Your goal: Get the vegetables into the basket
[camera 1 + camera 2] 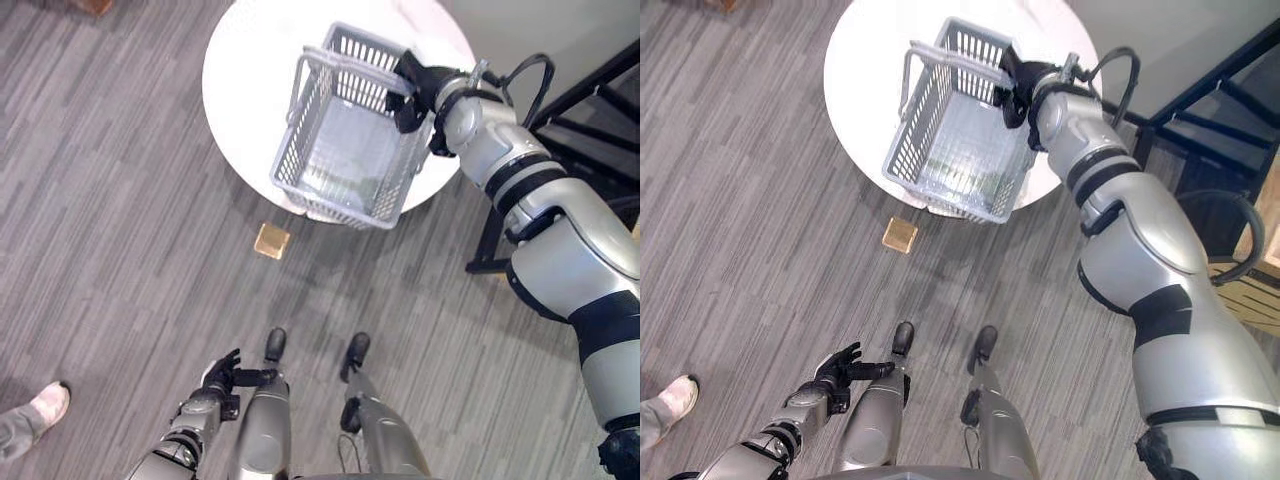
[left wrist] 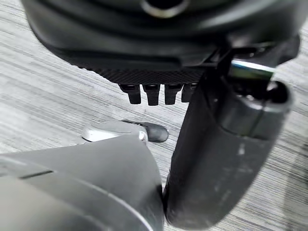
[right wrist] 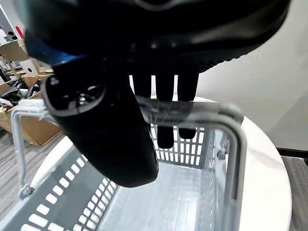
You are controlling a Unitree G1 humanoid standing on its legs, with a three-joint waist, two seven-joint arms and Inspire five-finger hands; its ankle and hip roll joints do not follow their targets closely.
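Fingers (image 3: 166, 91) of the right hand (image 1: 412, 88) curl over the handle (image 3: 192, 109) of the grey plastic basket (image 1: 345, 150), thumb on the near side of the bar, so it has a grip on it. Basket sits on the round white table (image 1: 250, 70), tilted, its near end overhanging the table's front edge. Inside looks bare, solid floor showing; no vegetables visible anywhere, so cannot tell where they are. Left hand (image 1: 840, 372) hangs low by the robot's side over the grey carpet floor (image 1: 120, 200), fingers loosely spread, holding nothing.

Step in hand, as I judge it: moving or lifting the basket, loading not begun. Next move calls for a steady grip on the handle and keeping the basket from sliding off the front edge.

Room: table's left and far edges are open. Dark metal frame (image 1: 590, 110) stands just right of the table, close to the right arm. Small tan square block (image 1: 272, 240) lies on the floor below the front edge. A person's shoe (image 1: 45, 402) shows at the floor's lower left, well apart.
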